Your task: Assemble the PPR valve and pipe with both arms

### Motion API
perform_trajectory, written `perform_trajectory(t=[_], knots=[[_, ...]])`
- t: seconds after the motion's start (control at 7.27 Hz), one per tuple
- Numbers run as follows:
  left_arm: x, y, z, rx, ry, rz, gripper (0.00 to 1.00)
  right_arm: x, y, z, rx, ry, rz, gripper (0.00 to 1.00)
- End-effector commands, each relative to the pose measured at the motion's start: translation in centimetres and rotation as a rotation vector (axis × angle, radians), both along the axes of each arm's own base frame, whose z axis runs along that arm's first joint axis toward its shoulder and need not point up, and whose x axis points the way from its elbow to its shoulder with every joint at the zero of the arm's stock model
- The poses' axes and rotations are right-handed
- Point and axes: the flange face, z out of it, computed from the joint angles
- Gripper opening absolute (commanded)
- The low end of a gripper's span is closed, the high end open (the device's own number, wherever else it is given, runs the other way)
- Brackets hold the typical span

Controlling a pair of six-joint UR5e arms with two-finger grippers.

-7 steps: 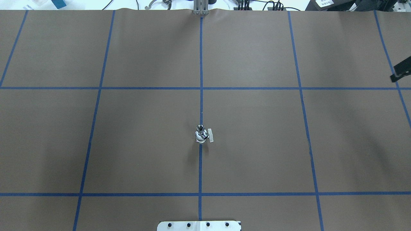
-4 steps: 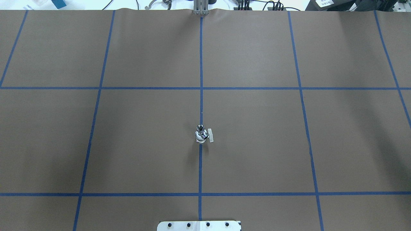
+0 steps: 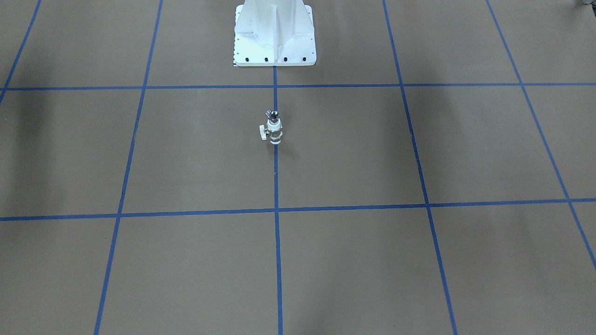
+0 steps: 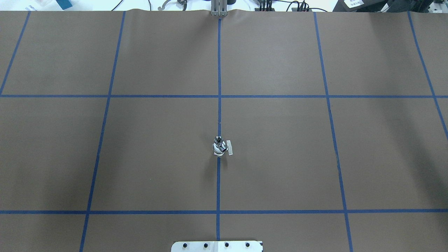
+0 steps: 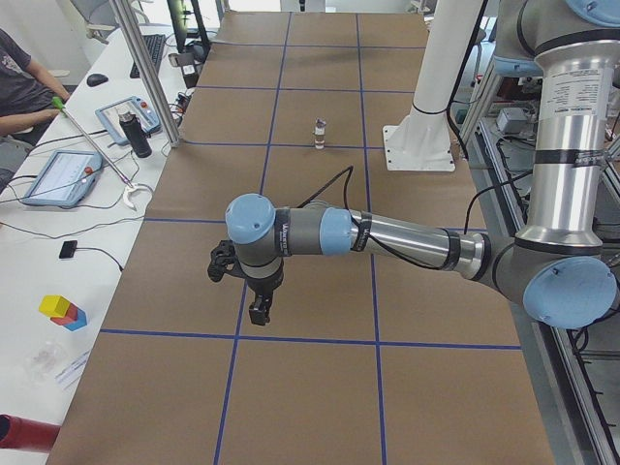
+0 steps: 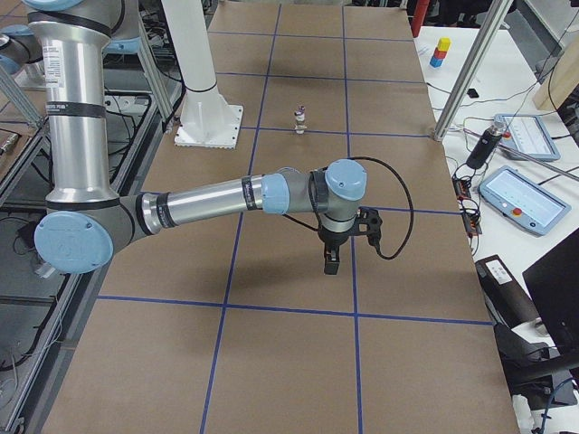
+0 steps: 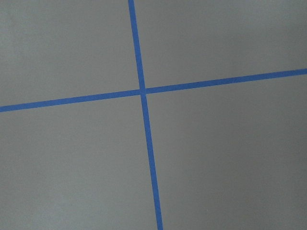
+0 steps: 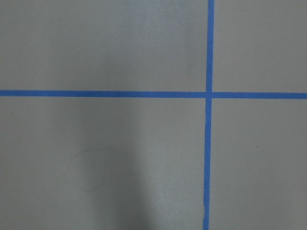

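Observation:
The PPR valve [image 4: 220, 148] stands upright on the centre blue tape line, white handle to one side. The shiny pipe [image 4: 218, 139] sticks out of its top. Both also show in the front view, valve [image 3: 274, 131] and pipe [image 3: 272, 114], and small in the side views [image 5: 319, 133] [image 6: 298, 118]. My left gripper [image 5: 258, 312] hangs over bare table far from the valve. My right gripper [image 6: 331, 262] does the same at the other end. Both show only in side views, and both are open. The wrist views show only brown paper and tape.
The white bolted pedestal [image 3: 274, 42] stands behind the valve. Blue tape lines grid the brown table [image 4: 280, 157]. An aluminium post [image 5: 145, 77] and tablets [image 5: 58, 174] line the operators' side, where a person [image 5: 19, 82] sits.
A black part of the right arm at the overhead view's right edge one second ago has moved out of that view. The valve and pipe have not moved.

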Motion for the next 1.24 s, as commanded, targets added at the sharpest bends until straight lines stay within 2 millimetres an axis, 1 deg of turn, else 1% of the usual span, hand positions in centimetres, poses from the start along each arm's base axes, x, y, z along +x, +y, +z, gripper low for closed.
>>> perform_trajectory(t=[0.0, 0.14, 0.28, 0.41, 0.55, 0.69, 0.96, 1.1], knots=[[-0.5, -0.2, 3.0, -0.025, 0.001, 0.006, 1.0, 0.0, -0.1, -0.2, 0.018, 0.001, -0.013, 0.99], [-0.4, 0.1, 3.2, -0.033, 0.004, 0.002, 1.0, 0.1, 0.0, 0.1, 0.013, 0.003, -0.013, 0.99], [-0.4, 0.3, 3.0, -0.051, 0.007, -0.021, 1.0, 0.1, 0.3, 0.3, 0.008, 0.003, -0.014, 0.99], [-0.3, 1.5, 3.0, -0.071, 0.006, -0.058, 1.0, 0.1, 0.2, 0.2, 0.009, 0.004, -0.012, 0.99], [-0.2, 3.2, 4.4, -0.031, 0.005, -0.068, 1.0, 0.1, 0.5, 0.6, 0.0, 0.005, -0.012, 0.99], [-0.2, 3.3, 4.3, -0.027, 0.007, -0.087, 1.0, 0.1, 0.6, 0.7, -0.003, 0.005, -0.01, 0.99], [0.2, 3.1, 3.2, -0.062, 0.01, -0.136, 1.0, 0.1, 0.8, 1.1, -0.014, 0.006, -0.006, 0.99], [0.4, 3.3, 1.3, -0.039, 0.011, -0.135, 1.0, 0.1, 0.8, 1.0, -0.013, 0.008, -0.006, 0.99]])
